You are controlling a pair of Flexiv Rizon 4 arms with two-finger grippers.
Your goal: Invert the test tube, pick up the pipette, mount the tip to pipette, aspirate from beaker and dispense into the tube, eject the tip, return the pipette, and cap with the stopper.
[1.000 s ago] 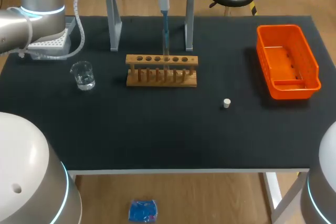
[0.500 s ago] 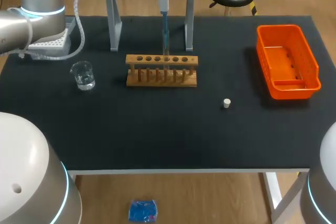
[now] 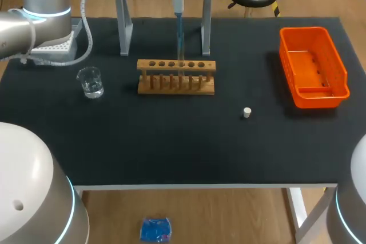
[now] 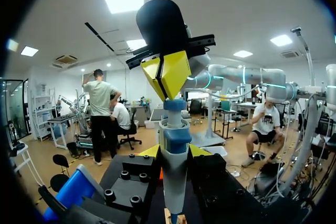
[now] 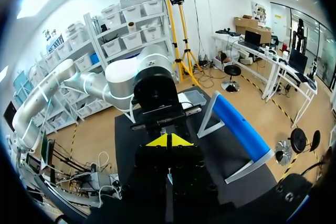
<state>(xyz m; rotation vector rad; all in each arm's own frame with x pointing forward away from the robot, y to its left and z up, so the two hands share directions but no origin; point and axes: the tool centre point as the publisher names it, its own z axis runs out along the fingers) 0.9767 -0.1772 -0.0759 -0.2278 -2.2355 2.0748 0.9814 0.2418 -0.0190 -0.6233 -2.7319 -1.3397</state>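
Liquid could be spilled onto the rack if the tip is not centred over the tube's mouth; the tube itself can hardly be made out among the rack's holes in the head view. The plunger could be slipped off, because it is met only by the narrow point of the right gripper, whose fingers are pressed together with nothing between them and appear to rest on its top. A push off the axis would tilt the pipette. Too hard a push might slide the pipette down through the grip and drive the tip against the glass. The pipette is held upright by the left gripper, whose two yellow tips are closed on the body from either side, high above the table's far edge. The tip hangs straight below that gripper, at the rack's top rail near its middle. The stopper lies well apart, nearer the front.
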